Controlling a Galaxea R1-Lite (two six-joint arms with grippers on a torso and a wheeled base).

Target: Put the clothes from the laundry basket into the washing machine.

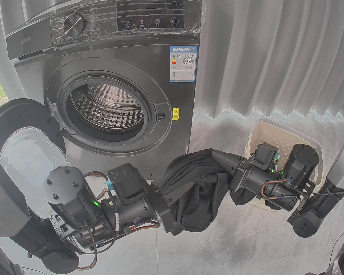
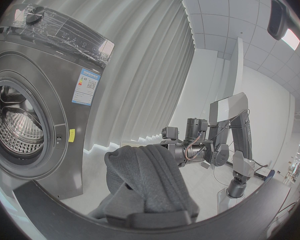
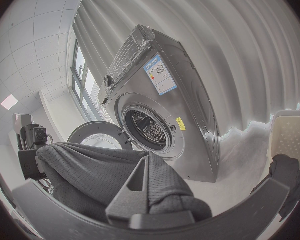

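garment (image 1: 197, 190): slung between both claws, off the floor, low and right of the drum (image 1: 109, 109)
left claw (image 1: 167, 203): clamped on garment, nearer drum
right claw (image 1: 222, 164): clamped on far end, by basket (image 1: 283, 134)
axis: left-right

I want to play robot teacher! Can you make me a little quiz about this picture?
1. True or false: the washer has its door open.
2. How many grippers hold the dark garment? A one, B two, C none.
3. Is the basket to the washer's left or right, by the robot's sides?
Key: 1 true. 2 B: left gripper and right gripper. 3 right.
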